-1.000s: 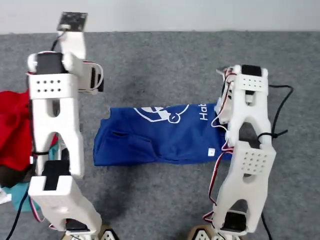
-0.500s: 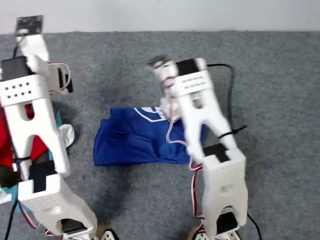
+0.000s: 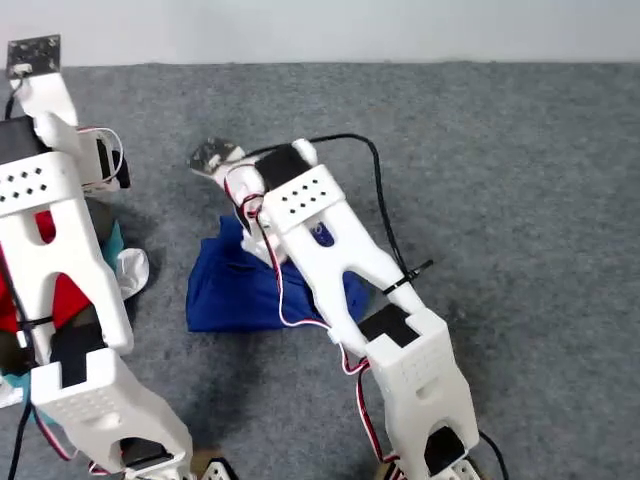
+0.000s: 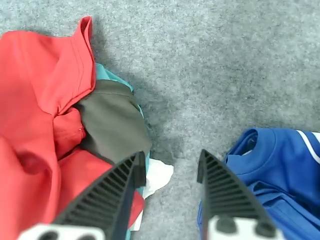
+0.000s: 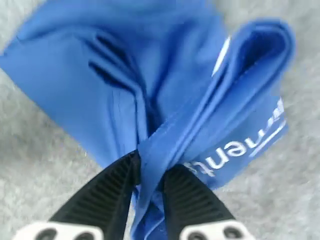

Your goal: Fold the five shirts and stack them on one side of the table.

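Blue shirt [image 5: 165,75] is clamped in the right pincer [image 5: 150,167], arm [image 3: 335,250] slanting across it; left pincer [image 4: 171,165] gapes open.

Shirt pile [image 4: 40,100] left of the lone shirt [image 3: 225,295]

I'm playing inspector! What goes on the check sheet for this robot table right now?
Surface: grey carpet-like cover, flat.
Job's things: blue shirt partly folded, one fold pinched; red shirt, olive shirt and white cloth heaped unfolded, apart from the blue one.
Clutter: nothing seen.
Grippers: left gripper open above bare cover between the heap and the blue shirt; right gripper shut on the blue shirt's fold.
Cables: black cable and red-white wires run along the right arm.
Surroundings: pale wall behind the far edge.
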Controlling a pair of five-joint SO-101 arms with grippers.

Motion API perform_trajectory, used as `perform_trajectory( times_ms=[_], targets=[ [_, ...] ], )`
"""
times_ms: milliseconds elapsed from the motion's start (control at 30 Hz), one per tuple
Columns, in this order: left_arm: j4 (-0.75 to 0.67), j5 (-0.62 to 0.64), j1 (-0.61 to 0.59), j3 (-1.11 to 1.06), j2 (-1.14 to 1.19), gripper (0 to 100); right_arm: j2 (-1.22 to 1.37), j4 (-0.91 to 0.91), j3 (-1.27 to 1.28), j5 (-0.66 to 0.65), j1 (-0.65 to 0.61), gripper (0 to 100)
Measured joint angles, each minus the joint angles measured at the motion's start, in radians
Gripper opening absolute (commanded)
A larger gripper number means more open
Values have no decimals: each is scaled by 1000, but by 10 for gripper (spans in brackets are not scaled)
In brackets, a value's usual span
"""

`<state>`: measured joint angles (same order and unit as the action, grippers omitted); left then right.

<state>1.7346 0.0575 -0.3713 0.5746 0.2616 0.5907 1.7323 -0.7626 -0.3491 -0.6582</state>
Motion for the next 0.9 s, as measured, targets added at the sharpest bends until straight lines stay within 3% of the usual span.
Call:
perform_trajectory(
  times_ms=[700,900],
  targets=[
    [0,0,0,-29,0,175,92,-129,-100,123,-100,10],
    [0,0,0,-29,0,175,163,-158,-101,127,-155,191]
  ],
)
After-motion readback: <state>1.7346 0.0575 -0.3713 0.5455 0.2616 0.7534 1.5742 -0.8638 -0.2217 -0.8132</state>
